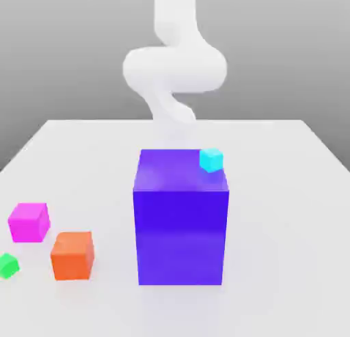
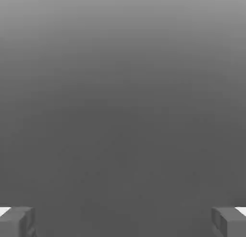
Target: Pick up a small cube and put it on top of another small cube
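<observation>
Altogether four blocks sit on the pale tabletop point(image 1: 287, 192): one tall purple block point(image 1: 180, 226) with one small cyan cube point(image 1: 210, 160) on top by its far corner, one magenta-pink cube point(image 1: 29, 221) near one orange cube point(image 1: 72, 255), one tiny green cube point(image 1: 8, 265) cut off at the edge. The purple block hides part of the white arm point(image 1: 174, 69). The pincer point(image 2: 123, 221) gapes wide, holding nothing.

No text, label, brand, number or sign can be read anywhere in these pictures. Every surface in view is plain and unmarked.
</observation>
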Tool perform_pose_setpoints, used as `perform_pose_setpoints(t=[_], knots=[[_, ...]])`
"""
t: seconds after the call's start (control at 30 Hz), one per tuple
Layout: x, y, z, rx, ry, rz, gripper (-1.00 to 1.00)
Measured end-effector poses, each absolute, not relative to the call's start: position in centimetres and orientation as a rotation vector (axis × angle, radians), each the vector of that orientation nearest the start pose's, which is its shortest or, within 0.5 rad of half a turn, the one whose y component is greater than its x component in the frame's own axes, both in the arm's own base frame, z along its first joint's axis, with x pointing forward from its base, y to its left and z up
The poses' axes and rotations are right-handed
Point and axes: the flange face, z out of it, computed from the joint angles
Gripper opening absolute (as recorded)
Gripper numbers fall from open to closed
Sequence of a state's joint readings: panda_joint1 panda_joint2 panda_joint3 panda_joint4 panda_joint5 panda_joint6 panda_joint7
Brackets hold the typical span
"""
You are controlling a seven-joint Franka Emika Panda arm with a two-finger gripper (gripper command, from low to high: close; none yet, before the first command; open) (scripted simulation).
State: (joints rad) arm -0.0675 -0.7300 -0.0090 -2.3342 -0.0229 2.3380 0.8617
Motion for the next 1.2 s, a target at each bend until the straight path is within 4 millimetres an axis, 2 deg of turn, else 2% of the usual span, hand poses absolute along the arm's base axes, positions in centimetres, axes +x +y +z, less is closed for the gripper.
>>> perform_pose_setpoints(t=[0.07, 0.17, 0.33, 0.5, 0.67, 0.77, 0.8, 0.9, 1.1, 1.13, 1.2], knots=[[39.1, -5.9, 63.9, -2.403, 1.371, -0.917, 0.00], [40.7, -10.3, 58.9, -2.351, 1.593, -0.833, 0.00], [40.8, -17.9, 50.3, -2.211, 1.947, -0.679, 0.00], [38.0, -24.9, 41.6, -2.005, 2.275, -0.505, 0.00], [32.9, -30.3, 33.2, -1.738, 2.561, -0.316, 0.00], [28.8, -32.5, 28.3, -1.549, 2.709, -0.197, 0.00], [27.0, -33.4, 26.8, -1.465, 2.763, -0.156, 0.00], [22.3, -34.5, 22.3, -1.242, 2.882, -0.037, 0.00], [21.9, -34.1, 15.7, -1.217, 2.896, -0.001, 0.00], [21.9, -34.1, 14.9, -1.217, 2.896, -0.001, -1.00], [21.9, -34.1, 14.9, -1.217, 2.896, -0.002, -1.00]])
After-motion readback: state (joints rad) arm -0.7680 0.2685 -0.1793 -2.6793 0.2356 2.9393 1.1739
